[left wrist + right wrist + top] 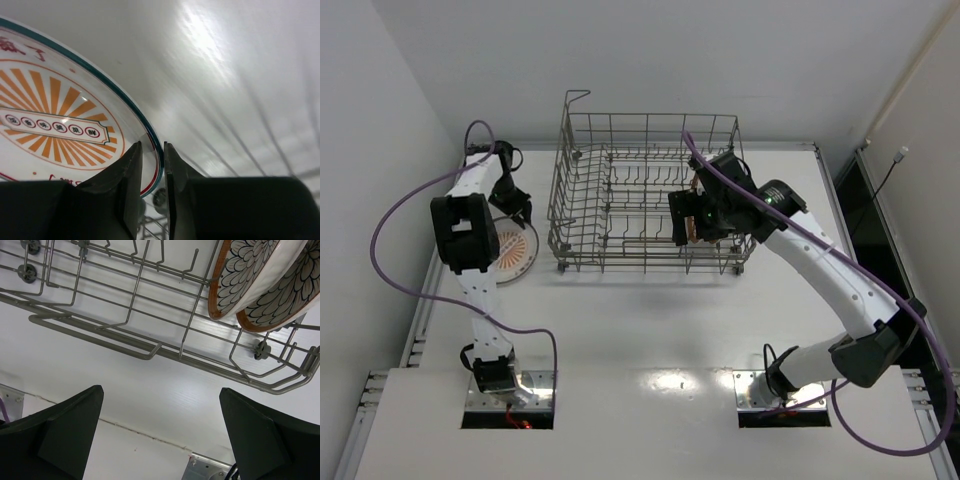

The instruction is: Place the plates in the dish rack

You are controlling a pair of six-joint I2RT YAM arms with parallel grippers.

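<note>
The left gripper [152, 150] is seen with its jaws almost together, clamped on the rim of the sunburst plate [60, 120]. This plate is being lifted off the table [650, 330] at the left of the overhead frame, beside the dish rack [620, 255]. The edge grip is judged to be chosen so the plate can be tipped upright. The right gripper [160, 390] is held empty, jaws wide apart, above two floral plates [240, 270]. These are stood on edge between tines [137, 285] at the upper right of its view.

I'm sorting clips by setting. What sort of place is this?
Likely a robotics lab bench, not a kitchen: left arm and right arm bolted to a white table, bare white walls, a dish rack and sunburst plate.
</note>
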